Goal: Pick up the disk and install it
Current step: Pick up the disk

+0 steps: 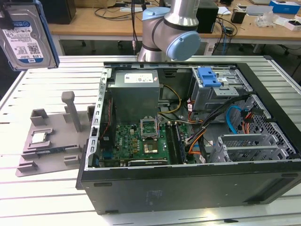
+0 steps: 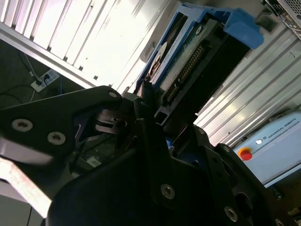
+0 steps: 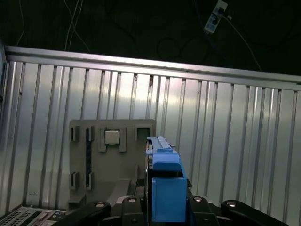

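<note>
The disk [image 1: 26, 40], a silver hard drive with a white-and-blue label in a blue carrier bracket, hangs in the air at the exterior view's upper left, above the table's far left corner. My gripper [image 1: 6, 18] is shut on its top edge. In the second wrist view the black fingers [image 2: 141, 106] clamp the disk [image 2: 188, 66] at its connector end. In the first wrist view the disk [image 3: 164, 188] stands edge-on between the fingers, over the grey fixture.
An open computer case [image 1: 188, 132] lies on the slatted table, with a blue caddy [image 1: 209, 76] in its drive bay. A grey fixture [image 1: 51, 136] at the exterior view's left holds a small silver chip [image 1: 39, 137]. The arm's base [image 1: 171, 33] stands behind the case.
</note>
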`<state>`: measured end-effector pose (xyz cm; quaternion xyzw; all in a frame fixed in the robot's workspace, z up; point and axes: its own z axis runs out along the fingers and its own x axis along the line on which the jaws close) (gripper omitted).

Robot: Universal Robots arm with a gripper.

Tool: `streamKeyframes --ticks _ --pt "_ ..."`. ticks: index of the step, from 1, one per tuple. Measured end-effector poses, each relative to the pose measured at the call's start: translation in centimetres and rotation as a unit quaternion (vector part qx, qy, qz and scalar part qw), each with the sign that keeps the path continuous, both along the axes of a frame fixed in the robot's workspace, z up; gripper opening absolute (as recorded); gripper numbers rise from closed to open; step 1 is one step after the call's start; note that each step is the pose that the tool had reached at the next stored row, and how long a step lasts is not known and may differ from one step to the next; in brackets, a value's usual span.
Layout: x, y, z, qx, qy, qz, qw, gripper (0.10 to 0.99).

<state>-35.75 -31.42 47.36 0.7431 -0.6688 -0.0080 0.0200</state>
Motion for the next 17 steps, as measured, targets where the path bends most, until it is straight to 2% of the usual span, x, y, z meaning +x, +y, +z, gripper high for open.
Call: streamKeyframes --ticks 2,6,12,14,17 --pt "0.00 0.06 0.58 0.0000 0.0000 0.000 1.0000 0.369" --pt "0.00 0.21 2.34 0.0000 0.0000 0.000 1.0000 0.369" --pt "0.00 0.28 3.87 0.0000 0.0001 0.000 1.0000 0.369" --pt "0.00 0.29 4.15 0.0000 0.0001 0.000 1.0000 0.369" --pt "0.00 0.33 5.29 0.0000 0.0000 0.000 1.0000 0.369"
